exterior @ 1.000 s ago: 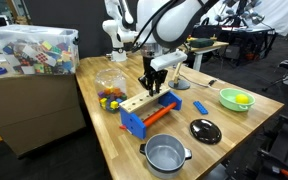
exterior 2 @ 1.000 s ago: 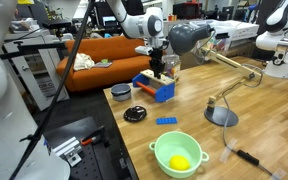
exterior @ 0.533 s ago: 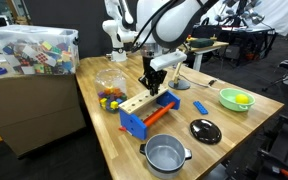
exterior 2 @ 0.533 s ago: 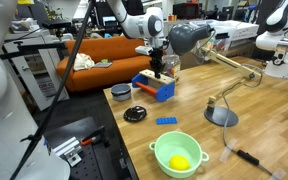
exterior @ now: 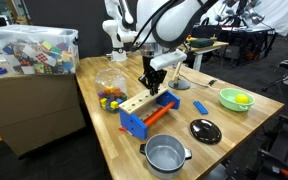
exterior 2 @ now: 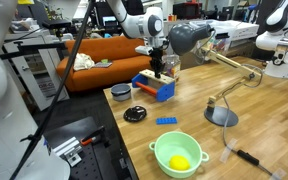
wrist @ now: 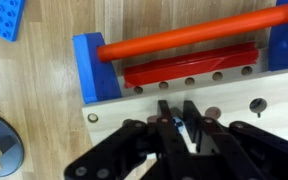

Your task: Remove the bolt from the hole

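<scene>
On the worktop [wrist: 34, 95] stands a blue frame [wrist: 89, 65] with a red bar [wrist: 184, 38] across it, and a wooden strip [wrist: 114, 122] with a row of holes lies across its top. Directly above this strip the gripper [wrist: 177, 120] points down in both exterior views [exterior: 152, 88] [exterior 2: 158, 72]. In the wrist view its fingers [wrist: 164, 112] are almost together and clamp a small blue bolt [wrist: 179, 124], which sits at the strip's hole row. How deep it sits is hidden.
</scene>
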